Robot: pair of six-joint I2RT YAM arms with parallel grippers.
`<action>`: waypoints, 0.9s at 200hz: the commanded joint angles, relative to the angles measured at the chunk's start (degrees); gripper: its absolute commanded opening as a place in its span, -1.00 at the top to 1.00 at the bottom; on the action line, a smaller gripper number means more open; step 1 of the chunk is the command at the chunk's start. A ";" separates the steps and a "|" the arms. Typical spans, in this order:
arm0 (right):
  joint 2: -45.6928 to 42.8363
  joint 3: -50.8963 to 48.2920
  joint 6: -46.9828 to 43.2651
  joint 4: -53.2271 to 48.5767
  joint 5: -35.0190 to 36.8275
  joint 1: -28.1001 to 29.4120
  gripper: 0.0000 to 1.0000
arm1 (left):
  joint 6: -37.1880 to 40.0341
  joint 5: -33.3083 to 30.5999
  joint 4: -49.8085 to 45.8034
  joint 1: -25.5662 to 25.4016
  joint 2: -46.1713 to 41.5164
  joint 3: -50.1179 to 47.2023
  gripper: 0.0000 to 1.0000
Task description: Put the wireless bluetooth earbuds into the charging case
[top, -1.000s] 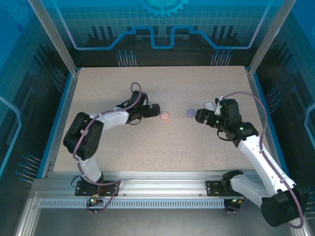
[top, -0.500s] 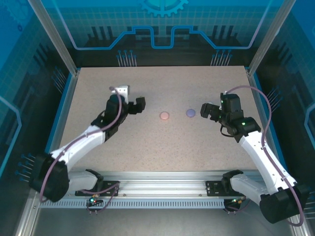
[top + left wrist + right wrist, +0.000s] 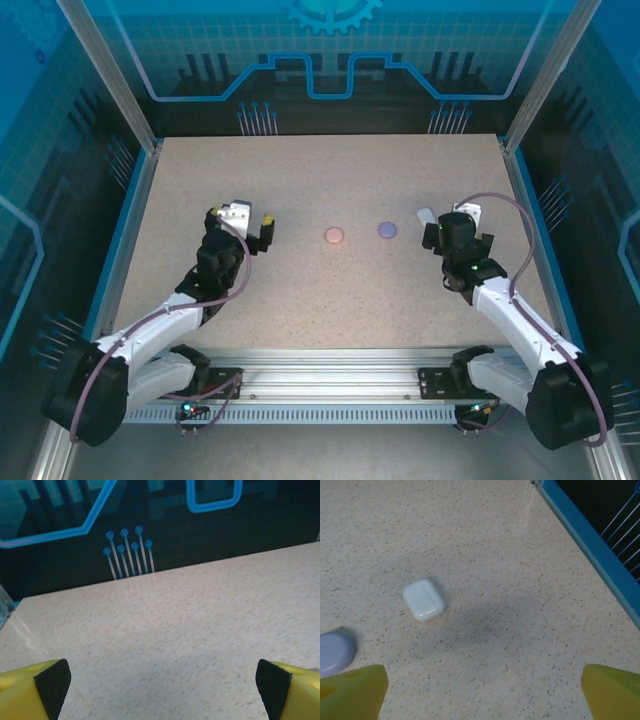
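On the speckled surface, as the overhead camera gives it, three small charging cases lie in a loose row across the middle: a pink case, a purple case and a white case. All three look shut, so whether the earbuds sit inside them cannot be told. The left claw hangs well apart from the pink case, off to that case's left. The right claw is just beside the white case, which lies a little beyond it and toward the centre, with the purple case near on the same side. The right arm is plainly the nearer one to the white and purple cases. The pink case falls more to the left arm.

From the left wrist, the left claw stands wide open and holds nothing. Its yellow fingers with black pads sit at the two lower corners, and bare surface runs ahead to the dark back wall.

From the right wrist, the right claw is likewise spread wide and empty. The white case lies flat ahead and left of the midline, its long axis slanted across the gap between the fingers. The purple case sits almost against the left finger. I judge a grasp on the white case would need a shift leftward and a turn of the wrist.
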 commanded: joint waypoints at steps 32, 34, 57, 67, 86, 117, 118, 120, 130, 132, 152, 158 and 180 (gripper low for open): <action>6.63 -5.39 -4.51 16.96 6.84 -1.14 -1.00 | -0.59 -5.20 10.73 3.49 4.64 -8.87 -0.98; 6.98 -5.54 -4.50 17.51 7.22 -1.12 -1.00 | -0.70 -5.25 10.92 3.56 4.91 -8.97 -0.98; 10.98 -7.08 -4.36 22.99 10.14 -1.12 -1.00 | -1.26 -4.76 13.34 4.57 7.84 -9.54 -0.98; 12.58 -7.57 -4.50 25.13 10.28 -1.07 -1.00 | -0.74 -4.50 15.81 4.80 9.08 -10.06 -0.97; 14.38 -7.49 -5.08 27.89 9.83 -1.05 -1.00 | 0.10 -3.45 18.04 5.51 11.49 -9.47 -0.97; 15.19 -9.41 -7.85 35.62 7.34 -1.23 -1.00 | 0.79 -0.09 22.16 7.40 14.34 -9.36 -0.97; 15.23 -9.49 -7.93 35.83 7.35 -1.23 -1.00 | 0.78 0.02 22.20 7.48 14.36 -9.28 -0.97; 15.28 -9.55 -8.10 36.22 7.23 -1.28 -1.00 | 0.78 0.32 22.22 7.65 14.55 -9.27 -0.97; 15.61 -10.06 -9.01 38.53 6.19 -1.28 -1.00 | 0.20 2.34 23.42 8.86 15.41 -9.24 -0.97; 15.63 -10.23 -9.16 38.94 6.16 -1.38 -1.00 | -0.07 2.81 23.50 9.12 15.60 -9.28 -0.97; 16.36 -10.46 -11.22 41.33 4.31 -2.18 -1.00 | -1.55 6.08 25.04 11.55 17.84 -8.94 -0.97; 16.48 -10.82 -11.94 42.68 3.55 -2.72 -1.00 | -2.03 6.99 25.44 12.21 18.54 -8.77 -0.97; 16.76 -12.56 -12.15 47.37 -0.06 -5.29 -1.00 | -2.95 8.27 26.70 13.29 21.20 -8.20 -0.97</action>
